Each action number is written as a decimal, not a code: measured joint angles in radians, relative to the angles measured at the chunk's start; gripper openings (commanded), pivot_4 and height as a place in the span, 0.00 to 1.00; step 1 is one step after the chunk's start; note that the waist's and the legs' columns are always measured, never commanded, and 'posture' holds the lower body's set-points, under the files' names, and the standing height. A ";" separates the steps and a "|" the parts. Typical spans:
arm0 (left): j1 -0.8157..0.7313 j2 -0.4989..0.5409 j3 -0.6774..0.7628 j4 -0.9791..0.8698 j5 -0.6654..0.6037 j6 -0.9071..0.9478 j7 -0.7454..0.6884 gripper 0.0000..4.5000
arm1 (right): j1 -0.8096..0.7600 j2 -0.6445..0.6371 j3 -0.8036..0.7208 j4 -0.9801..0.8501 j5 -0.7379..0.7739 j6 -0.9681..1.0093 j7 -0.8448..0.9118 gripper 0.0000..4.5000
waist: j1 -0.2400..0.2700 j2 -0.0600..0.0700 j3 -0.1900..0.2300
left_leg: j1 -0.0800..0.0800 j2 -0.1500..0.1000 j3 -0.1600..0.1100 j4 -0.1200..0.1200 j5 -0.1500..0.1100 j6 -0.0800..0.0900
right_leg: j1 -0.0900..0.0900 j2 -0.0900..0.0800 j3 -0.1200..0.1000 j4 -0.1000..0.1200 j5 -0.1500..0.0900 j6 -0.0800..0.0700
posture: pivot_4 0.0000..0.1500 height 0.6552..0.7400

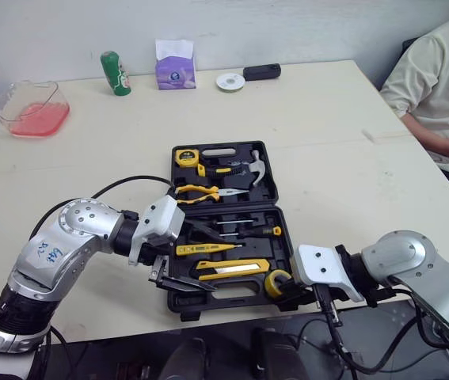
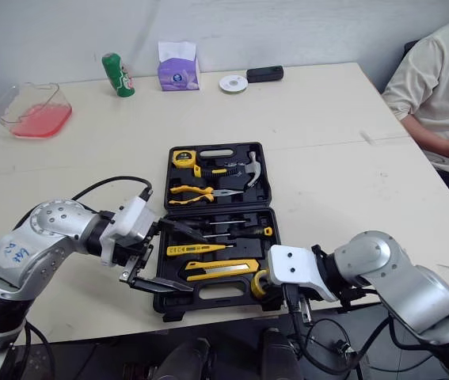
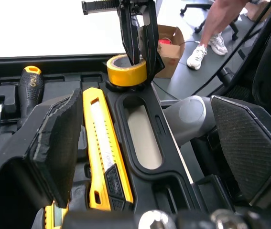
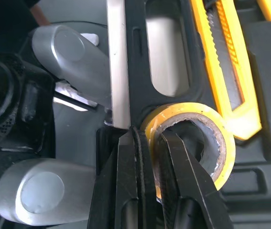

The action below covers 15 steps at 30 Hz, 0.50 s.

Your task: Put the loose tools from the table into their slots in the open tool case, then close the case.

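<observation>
The black tool case [image 1: 281, 207] lies open in the middle of the table. It holds a tape measure [image 1: 186, 156], a hammer [image 1: 256, 168], pliers [image 1: 200, 191], a yellow tester screwdriver [image 1: 208, 248] and a yellow utility knife [image 1: 228, 270]. A yellow tape roll [image 4: 221, 143] sits at the case's front right corner. My right gripper [image 4: 149, 138] is shut on the roll's wall, one finger inside the ring and one outside. My left gripper [image 1: 194, 257] stands open at the case's front left, its fingers [image 3: 54, 143] spread over the knife's end and holding nothing.
At the table's far side stand a red plastic container [image 1: 32, 111], a green can [image 1: 116, 73], a purple tissue pack [image 1: 175, 65], a white disc [image 1: 230, 81] and a black box [image 1: 261, 71]. A person [image 1: 438, 87] sits at the right edge.
</observation>
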 measured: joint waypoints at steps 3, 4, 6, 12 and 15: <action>-0.004 -0.006 0.000 -0.004 -0.003 0.014 0.010 1.00 | 0.000 -0.003 0.000 0.015 -0.003 -0.012 -0.005 0.01 | 0.000 0.000 0.000 | 0.000 0.000 0.000 0.000 0.000 0.000 | 0.000 0.000 0.000 0.000 0.000 0.000 | 1.00 1.00; -0.004 -0.007 0.000 -0.005 -0.003 0.015 0.011 1.00 | 0.000 -0.003 0.000 0.015 -0.003 -0.013 -0.007 0.01 | 0.001 0.000 0.000 | 0.000 0.000 0.000 0.000 0.000 0.000 | 0.000 0.000 0.000 0.000 0.000 0.000 | 1.00 1.00; -0.004 -0.008 0.000 -0.005 -0.003 0.015 0.011 1.00 | 0.001 -0.003 0.003 0.015 -0.003 -0.014 -0.009 0.01 | 0.001 0.000 0.000 | 0.000 0.000 0.000 0.000 0.000 0.000 | 0.000 0.000 0.000 0.000 0.000 0.000 | 1.00 1.00; -0.005 -0.012 0.000 -0.005 -0.003 0.014 0.009 1.00 | 0.012 -0.014 0.003 0.010 0.014 -0.013 -0.009 0.10 | 0.001 0.000 0.000 | 0.000 0.000 0.000 0.000 0.000 0.000 | 0.000 0.000 0.000 0.000 0.000 0.000 | 1.00 1.00; -0.007 -0.017 0.000 -0.005 -0.003 0.014 0.009 1.00 | 0.012 -0.023 -0.015 0.001 0.042 0.004 -0.008 0.39 | 0.001 0.000 0.000 | 0.000 0.000 0.000 0.000 0.000 0.000 | 0.000 0.000 0.000 0.000 0.000 0.000 | 1.00 1.00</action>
